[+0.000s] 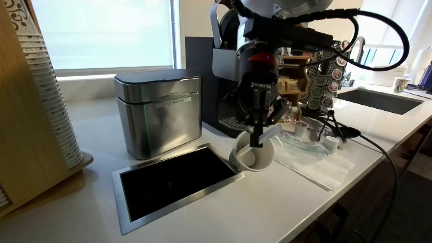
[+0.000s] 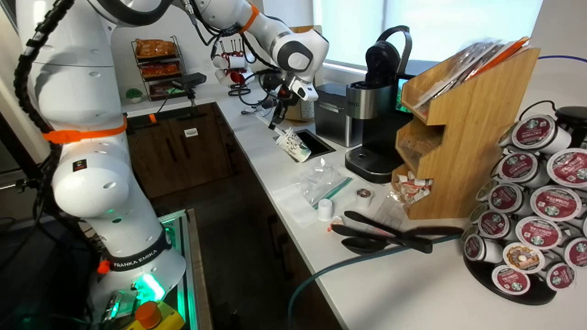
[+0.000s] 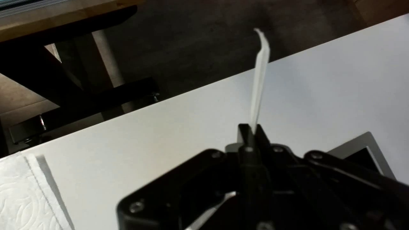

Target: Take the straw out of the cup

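The white paper cup (image 1: 267, 160) with green printing is tilted beside the rimmed opening, its mouth facing the camera in an exterior view. It also shows tilted in an exterior view (image 2: 295, 145). I cannot tell whether it rests on the counter. My gripper (image 1: 256, 141) is at the cup's mouth, its fingers shut on the pale straw (image 1: 271, 134). The straw slants, with its lower end inside the cup and its other end sticking out past the fingers. In the wrist view the straw (image 3: 260, 75) rises from between the fingertips (image 3: 254, 131). The cup is not clearly visible there.
A metal-rimmed rectangular opening (image 1: 123, 202) lies next to the cup. A steel bin (image 1: 162, 121) and the coffee machine (image 2: 367, 103) stand behind. A plastic bag (image 1: 300, 145) lies on a paper towel (image 1: 325, 173). Black utensils (image 2: 390, 236) lie farther along the counter.
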